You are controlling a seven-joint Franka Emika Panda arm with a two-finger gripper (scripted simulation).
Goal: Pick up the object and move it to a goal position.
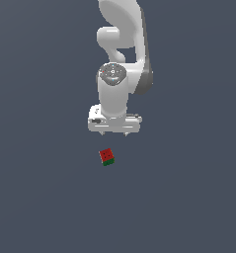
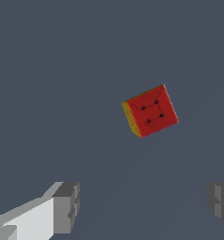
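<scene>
Our gripper (image 1: 114, 132) hangs wide open (nothing held) with the cube (image 1: 107, 157) at its 7 o'clock; descending unaligned, we'd likely knock it aside.

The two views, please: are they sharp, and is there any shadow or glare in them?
Exterior view: flat, even light, no glare, no cast shadow under the cube or gripper, edges slightly soft. Wrist view: cube crisp, its dots legible, no shadow; fingers cut off by the frame edge.
</scene>
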